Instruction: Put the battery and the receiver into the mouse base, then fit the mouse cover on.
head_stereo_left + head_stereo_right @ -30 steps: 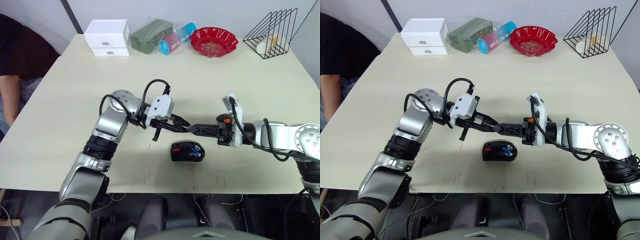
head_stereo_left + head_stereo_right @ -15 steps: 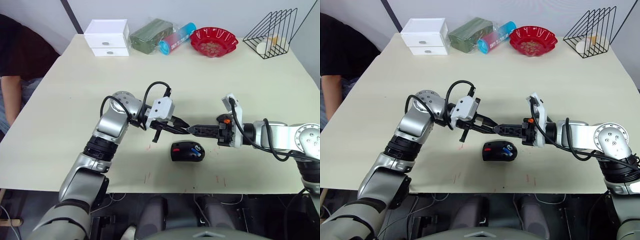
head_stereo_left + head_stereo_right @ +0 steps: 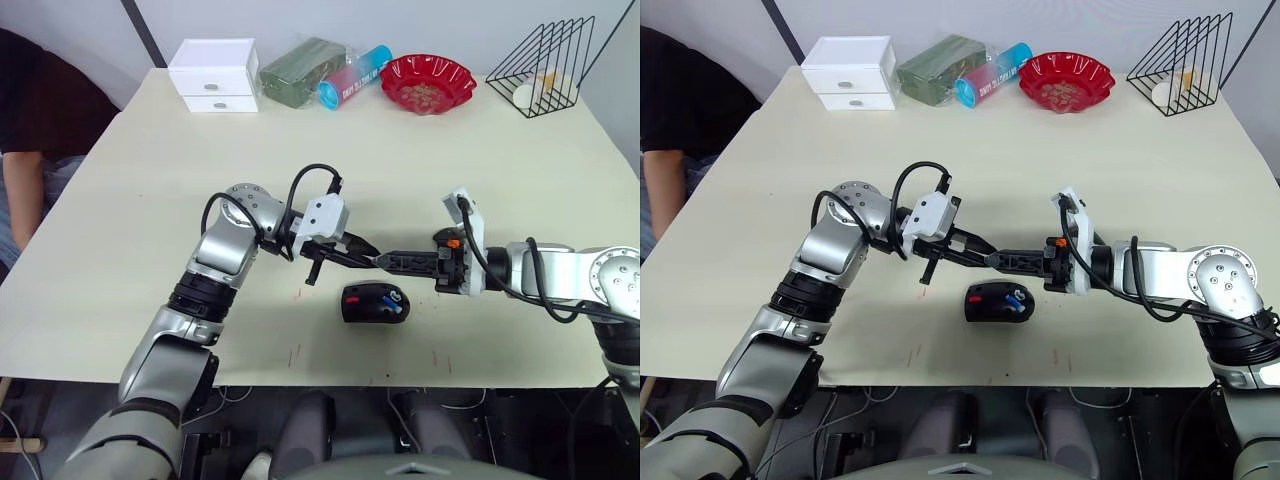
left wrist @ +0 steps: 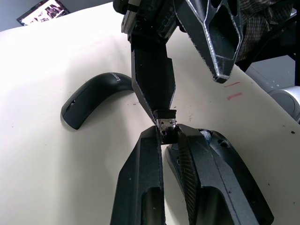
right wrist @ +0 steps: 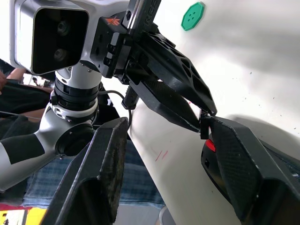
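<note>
My left gripper [image 3: 372, 259] is shut on the receiver [image 4: 165, 125], a tiny black and silver plug, and holds it in the air just above the mouse base [image 3: 375, 302]. My right gripper [image 3: 392, 262] faces it tip to tip and is open, with one of its fingers [image 4: 152, 75] touching the receiver's end. The black mouse base lies near the table's front edge, with a red patch and the blue battery [image 3: 396, 298] in its recess. In the left wrist view the glossy black mouse cover [image 4: 93, 93] lies on the table beside the grippers.
Along the table's far edge stand a white drawer box [image 3: 213, 75], a green pack [image 3: 300, 70], a blue and pink tube [image 3: 355, 75], a red bowl [image 3: 428, 82] and a wire rack [image 3: 545, 70]. A green disc [image 5: 191, 16] lies on the table. A person [image 3: 20, 150] sits at the left.
My left gripper has shifted slightly lower. The mouse base has not moved.
</note>
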Action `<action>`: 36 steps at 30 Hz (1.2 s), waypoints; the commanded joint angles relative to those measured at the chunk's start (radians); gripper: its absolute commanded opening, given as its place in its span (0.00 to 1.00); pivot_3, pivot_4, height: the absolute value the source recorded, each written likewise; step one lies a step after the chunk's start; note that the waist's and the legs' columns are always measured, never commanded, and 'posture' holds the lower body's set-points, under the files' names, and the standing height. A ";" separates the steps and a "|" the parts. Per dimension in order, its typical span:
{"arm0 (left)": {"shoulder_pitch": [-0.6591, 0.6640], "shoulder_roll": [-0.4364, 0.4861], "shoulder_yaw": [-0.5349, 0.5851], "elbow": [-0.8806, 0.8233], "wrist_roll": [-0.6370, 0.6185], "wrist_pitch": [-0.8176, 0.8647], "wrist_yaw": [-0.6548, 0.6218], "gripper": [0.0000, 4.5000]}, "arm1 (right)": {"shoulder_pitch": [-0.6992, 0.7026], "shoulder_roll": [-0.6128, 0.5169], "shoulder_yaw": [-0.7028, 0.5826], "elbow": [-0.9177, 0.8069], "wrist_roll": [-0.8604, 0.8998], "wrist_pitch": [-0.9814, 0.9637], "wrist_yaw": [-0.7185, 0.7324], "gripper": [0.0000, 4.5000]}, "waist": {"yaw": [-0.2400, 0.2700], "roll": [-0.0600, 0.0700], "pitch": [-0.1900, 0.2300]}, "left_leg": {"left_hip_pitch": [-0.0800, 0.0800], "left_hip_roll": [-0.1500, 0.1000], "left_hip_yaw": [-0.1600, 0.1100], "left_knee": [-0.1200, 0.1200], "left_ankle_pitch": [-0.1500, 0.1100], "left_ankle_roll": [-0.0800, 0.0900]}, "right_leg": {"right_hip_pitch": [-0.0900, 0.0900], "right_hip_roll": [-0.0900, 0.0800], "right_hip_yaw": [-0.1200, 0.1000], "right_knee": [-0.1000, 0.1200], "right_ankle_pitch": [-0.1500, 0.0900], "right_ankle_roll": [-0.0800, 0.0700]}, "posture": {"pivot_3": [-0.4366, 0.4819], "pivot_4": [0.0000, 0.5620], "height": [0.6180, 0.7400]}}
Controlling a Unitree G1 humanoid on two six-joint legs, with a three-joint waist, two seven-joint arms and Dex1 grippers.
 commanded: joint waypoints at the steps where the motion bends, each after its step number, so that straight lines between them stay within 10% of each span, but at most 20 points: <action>1: -0.013 -0.002 0.003 -0.012 -0.007 -0.011 0.005 0.02 | -0.022 0.006 -0.010 -0.031 0.039 -0.001 0.019 0.19 | 0.000 0.000 0.000 | 0.000 0.000 0.000 0.000 0.000 0.000 | 0.000 0.000 0.000 0.000 0.000 0.000 | 0.48 0.27 1.00; 4: -0.013 -0.001 0.001 -0.012 -0.008 -0.011 0.007 0.02 | -0.023 0.005 -0.009 -0.028 0.039 0.000 0.013 0.01 | 0.000 0.000 0.000 | 0.000 0.000 0.000 0.000 0.000 0.000 | 0.000 0.000 0.000 0.000 0.000 0.000 | 0.48 0.27 1.00; 23: -0.007 0.006 0.003 -0.010 -0.009 0.006 0.018 0.02 | -0.014 -0.020 -0.002 -0.029 0.039 0.007 0.005 0.00 | 0.000 0.000 0.000 | 0.000 0.000 0.000 0.000 0.000 0.000 | 0.000 0.000 0.000 0.000 0.000 0.000 | 0.48 0.27 1.00; 34: 0.039 0.039 0.031 -0.052 -0.050 0.063 0.025 1.00 | 0.023 -0.066 -0.036 -0.048 0.039 -0.004 0.039 0.00 | 0.000 0.000 0.000 | 0.000 0.000 0.000 0.000 0.000 0.000 | 0.000 0.000 0.000 0.000 0.000 0.000 | 0.48 0.27 1.00; 36: 0.073 0.053 0.031 -0.089 -0.065 0.085 0.024 1.00 | 0.042 -0.086 -0.047 -0.059 0.039 -0.008 0.047 0.00 | 0.000 0.000 0.000 | 0.000 0.000 0.000 0.000 0.000 0.000 | 0.000 0.000 0.000 0.000 0.000 0.000 | 0.48 0.27 1.00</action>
